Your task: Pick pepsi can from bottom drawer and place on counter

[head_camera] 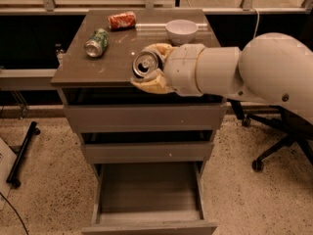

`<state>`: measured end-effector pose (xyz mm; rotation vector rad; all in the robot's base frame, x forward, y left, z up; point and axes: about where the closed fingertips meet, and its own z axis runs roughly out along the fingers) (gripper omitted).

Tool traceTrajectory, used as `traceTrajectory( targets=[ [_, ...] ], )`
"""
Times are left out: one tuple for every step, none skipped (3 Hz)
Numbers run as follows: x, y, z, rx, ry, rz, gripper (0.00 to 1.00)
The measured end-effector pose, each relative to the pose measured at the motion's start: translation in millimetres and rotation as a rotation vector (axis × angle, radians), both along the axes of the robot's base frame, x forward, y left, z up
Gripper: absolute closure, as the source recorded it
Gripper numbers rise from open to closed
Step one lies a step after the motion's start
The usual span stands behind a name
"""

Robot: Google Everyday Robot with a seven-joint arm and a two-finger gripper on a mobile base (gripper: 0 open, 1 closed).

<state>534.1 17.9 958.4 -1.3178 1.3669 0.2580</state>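
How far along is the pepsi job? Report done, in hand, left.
Done: the pepsi can is out of the bottom drawer, which stands open and looks empty. In hand: the gripper is shut on the can, which is tilted, over the front edge of the counter. Left: set it down and release. I cannot tell whether it touches the counter yet.

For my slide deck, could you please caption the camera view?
Gripper holds the pepsi can at the front edge of the counter, bottom drawer open below.
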Motion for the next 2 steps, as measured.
traceTrajectory(
  targets=[
    [64.4,2.6,14.9,0.014,-0.046,0.017,1.0],
    [109.5,11.1,23.2,0.03,-0.064,0.028,1.0]
  ],
)
